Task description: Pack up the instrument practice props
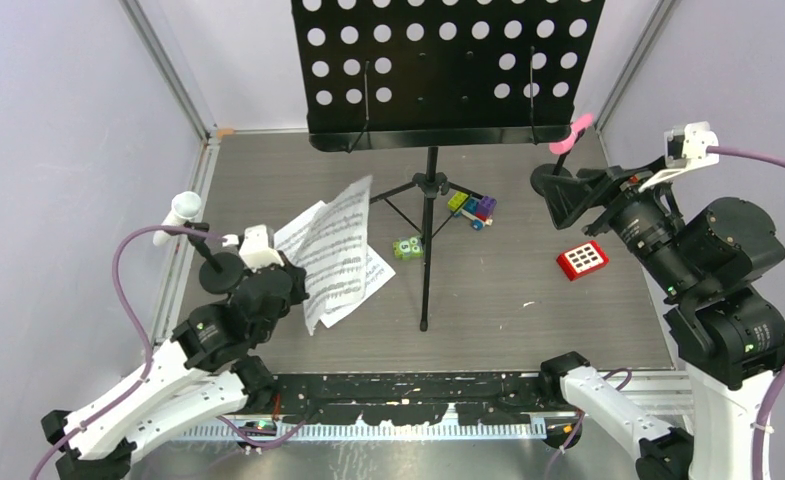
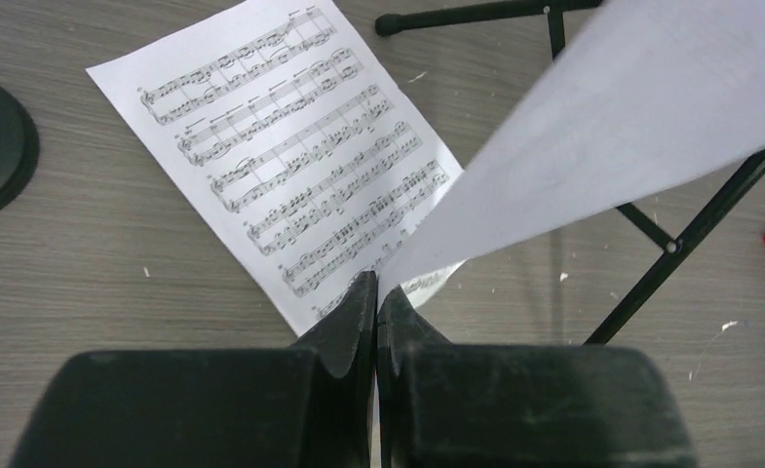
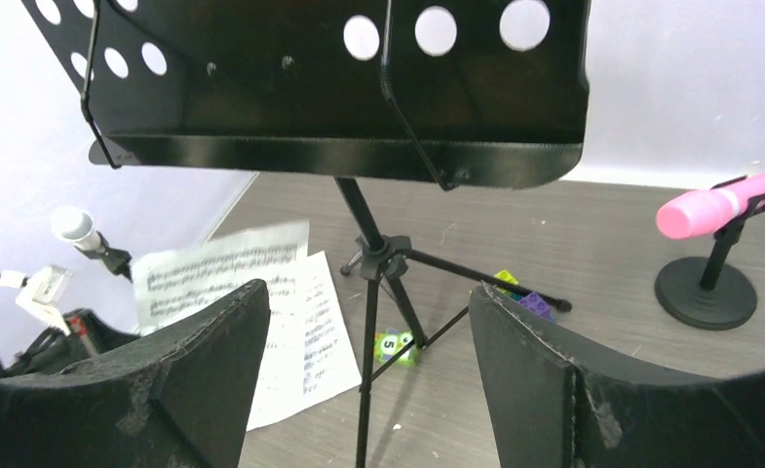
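Upright black music desk [image 1: 448, 70], white pages [image 1: 334, 252]

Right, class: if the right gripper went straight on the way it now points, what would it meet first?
Probably the black music stand's pole, near its tripod hub. In the wrist view it stands centred between the fingers of the open right gripper. Nothing nearer shows in that line, though depth is hard to judge.

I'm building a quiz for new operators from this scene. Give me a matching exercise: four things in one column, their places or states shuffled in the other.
1 pink microphone
2 white microphone
3 red keypad
4 raised sheet-music page

A pinched in the left gripper
B back right
C left edge
D lying flat, front right

Pairs: 1-B, 2-C, 3-D, 4-A
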